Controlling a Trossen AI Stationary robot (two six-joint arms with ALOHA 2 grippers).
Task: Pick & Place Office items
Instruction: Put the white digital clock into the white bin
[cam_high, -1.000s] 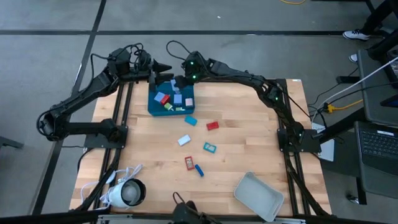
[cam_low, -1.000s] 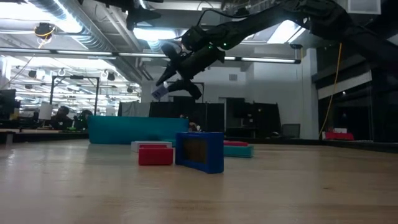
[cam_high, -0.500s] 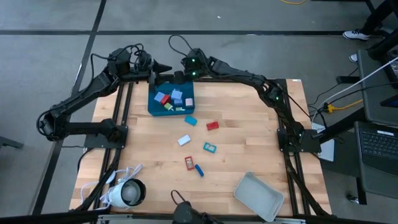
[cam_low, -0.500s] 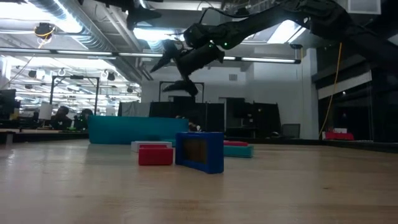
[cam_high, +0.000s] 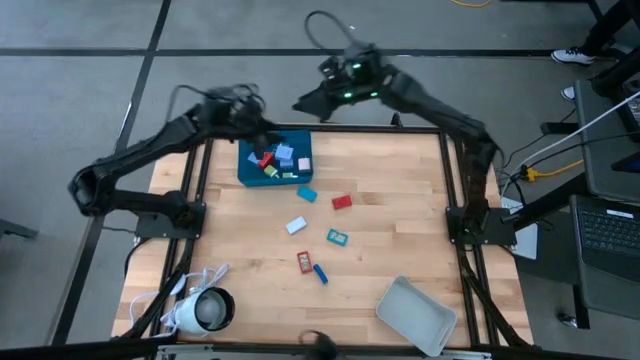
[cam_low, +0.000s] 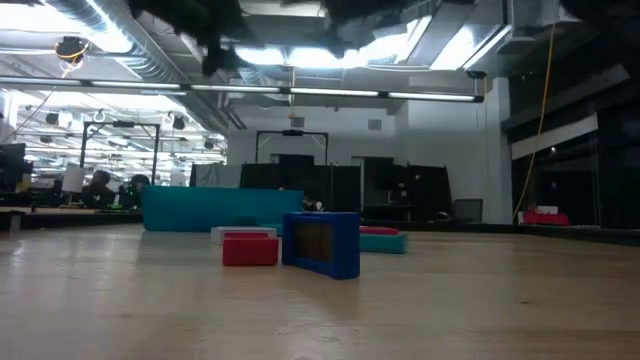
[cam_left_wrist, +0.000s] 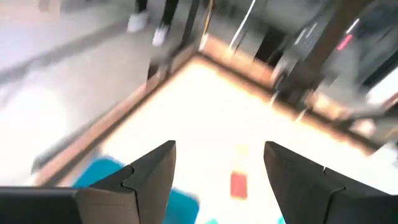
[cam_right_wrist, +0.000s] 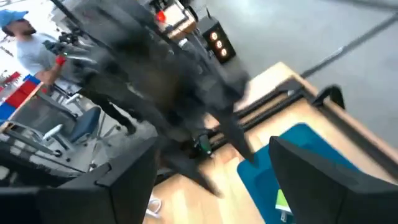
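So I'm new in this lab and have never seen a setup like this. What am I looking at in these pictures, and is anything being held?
It is a robot with two dark arms at a wooden table. One picture looks straight down, one looks level across the tabletop, and two come from cameras on the wrists.

The left gripper hangs over the teal tray, jaws open and empty in its wrist picture. The right gripper is just beyond the table's far edge, jaws open and also empty.

The teal tray already holds several small coloured blocks. Six more lie loose on the wood, among them a red one and a white one. A grey tray and a white corded device sit near the front edge.
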